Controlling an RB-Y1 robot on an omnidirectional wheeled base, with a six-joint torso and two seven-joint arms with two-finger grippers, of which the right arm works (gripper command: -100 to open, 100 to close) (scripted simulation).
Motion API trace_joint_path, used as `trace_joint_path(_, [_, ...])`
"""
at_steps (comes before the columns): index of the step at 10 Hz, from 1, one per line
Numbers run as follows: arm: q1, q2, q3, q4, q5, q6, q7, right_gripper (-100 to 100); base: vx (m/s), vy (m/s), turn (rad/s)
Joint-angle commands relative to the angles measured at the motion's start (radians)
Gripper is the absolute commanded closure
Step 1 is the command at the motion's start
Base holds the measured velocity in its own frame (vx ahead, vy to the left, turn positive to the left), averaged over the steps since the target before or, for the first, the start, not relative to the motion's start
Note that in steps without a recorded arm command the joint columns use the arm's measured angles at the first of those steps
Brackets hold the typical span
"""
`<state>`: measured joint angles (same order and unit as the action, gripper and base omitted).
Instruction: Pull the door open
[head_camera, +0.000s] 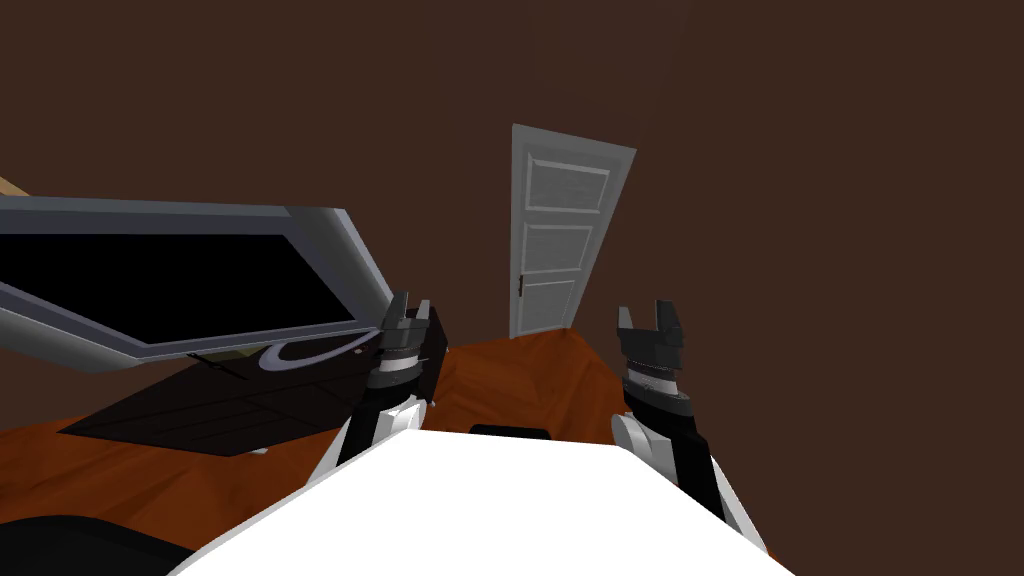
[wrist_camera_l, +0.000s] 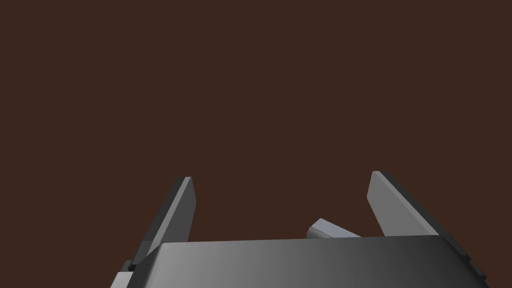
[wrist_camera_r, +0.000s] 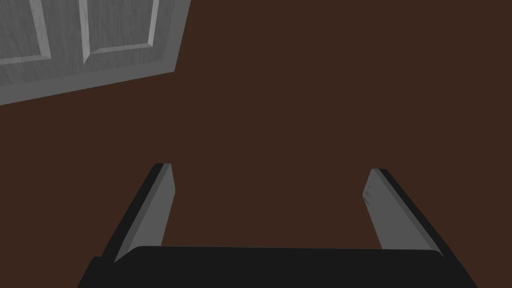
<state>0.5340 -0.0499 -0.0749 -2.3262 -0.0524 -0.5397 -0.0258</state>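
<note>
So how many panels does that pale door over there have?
3, stacked up the door: top panel, middle panel, bottom panel. None looks hidden from the head view.

A room of a home around me, dark brown walls (head_camera: 800, 200), reddish-brown floor (head_camera: 520, 385), white panelled door (head_camera: 558, 240), grey-framed black flat screen (head_camera: 180, 275) above a low dark cabinet (head_camera: 230, 410)
</note>
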Motion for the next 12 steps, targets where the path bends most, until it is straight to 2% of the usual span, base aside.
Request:
trace_joint_path(1, [-0.005, -0.010, 0.010, 0.026, -0.010, -0.008, -0.030, -100, 0.056, -0.056, 0.023])
trace_joint_path(12, [-0.042, -0.071, 0.078, 0.202, -0.076, -0.065, -0.235, -100, 0.104, 0.025, 0.032])
